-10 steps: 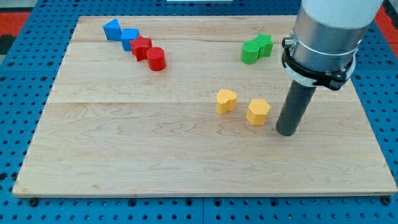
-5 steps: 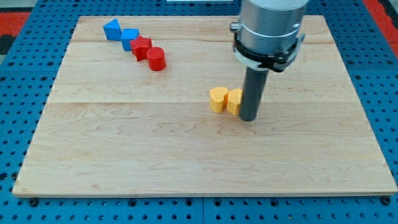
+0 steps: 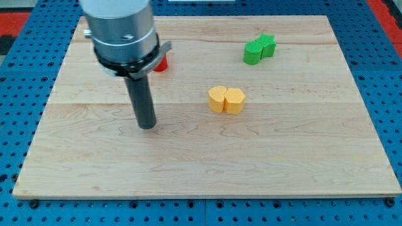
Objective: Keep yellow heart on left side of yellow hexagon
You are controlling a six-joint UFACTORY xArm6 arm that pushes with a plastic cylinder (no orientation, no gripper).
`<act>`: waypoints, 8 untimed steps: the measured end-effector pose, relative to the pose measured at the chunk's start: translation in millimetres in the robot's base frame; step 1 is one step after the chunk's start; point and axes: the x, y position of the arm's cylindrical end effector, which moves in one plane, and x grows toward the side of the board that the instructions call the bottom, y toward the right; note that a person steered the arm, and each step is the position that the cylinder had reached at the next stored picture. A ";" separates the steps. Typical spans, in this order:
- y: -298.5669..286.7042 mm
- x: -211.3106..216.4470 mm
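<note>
The yellow heart (image 3: pixel 217 99) and the yellow hexagon (image 3: pixel 234 100) sit touching near the board's middle, the heart on the hexagon's left. My tip (image 3: pixel 147 126) rests on the board well to the left of the heart and a little lower in the view, touching no block.
Two green blocks (image 3: pixel 259 49) sit together at the upper right. A red block (image 3: pixel 161 63) shows partly behind the arm at the upper left; other blocks there are hidden by the arm. The wooden board (image 3: pixel 207 163) lies on a blue pegboard.
My tip pushed the yellow hexagon left against the yellow heart, then moved far to the left, past both. The arm now hides the blue and red blocks.
</note>
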 end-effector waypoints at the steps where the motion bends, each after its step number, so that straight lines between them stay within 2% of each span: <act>1: -11.1 38.7; 2: -13.8 104.8; 3: -13.5 126.3; 4: -5.7 76.5; 5: 43.0 2.5; 6: 82.2 -44.6; 8: 67.1 -47.4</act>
